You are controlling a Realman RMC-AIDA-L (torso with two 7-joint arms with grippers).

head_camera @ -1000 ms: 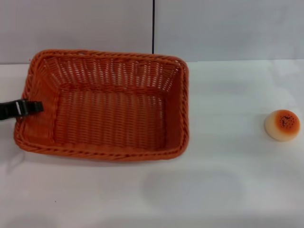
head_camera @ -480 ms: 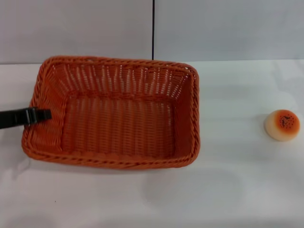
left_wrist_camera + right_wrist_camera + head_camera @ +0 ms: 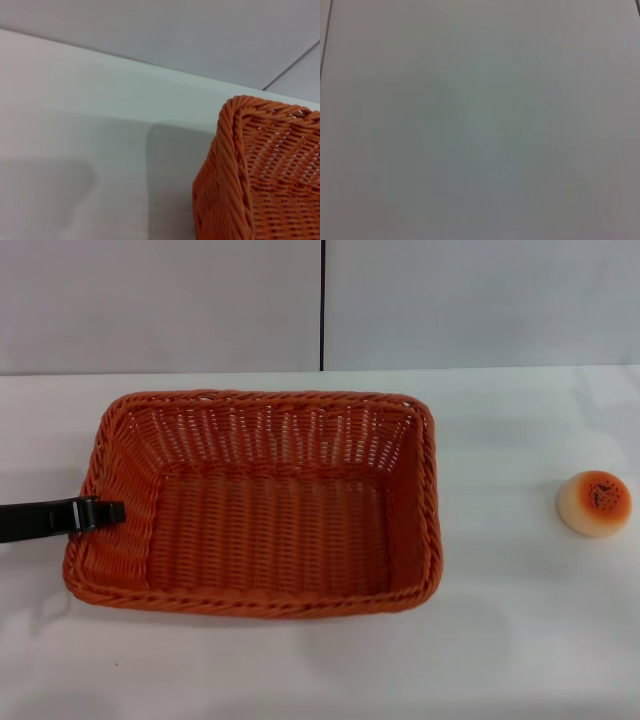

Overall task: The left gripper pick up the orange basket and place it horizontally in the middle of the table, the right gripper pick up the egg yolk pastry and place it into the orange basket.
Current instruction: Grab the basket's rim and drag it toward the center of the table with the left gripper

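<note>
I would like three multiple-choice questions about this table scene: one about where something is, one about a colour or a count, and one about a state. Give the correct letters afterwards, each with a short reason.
1. Where is the egg yolk pastry?
A. inside the orange basket
B. on the table, to the right of the basket
C. in a gripper

2. How many pastries are in view?
A. one
B. two
C. three

3. What is the left gripper doing?
A. hanging far from the basket
B. resting on the pastry
C. at the basket's left rim

Answers:
1 B: it sits on the white table, apart from the orange basket.
2 A: only one shows.
3 C: its black fingers meet the left wall.
</note>
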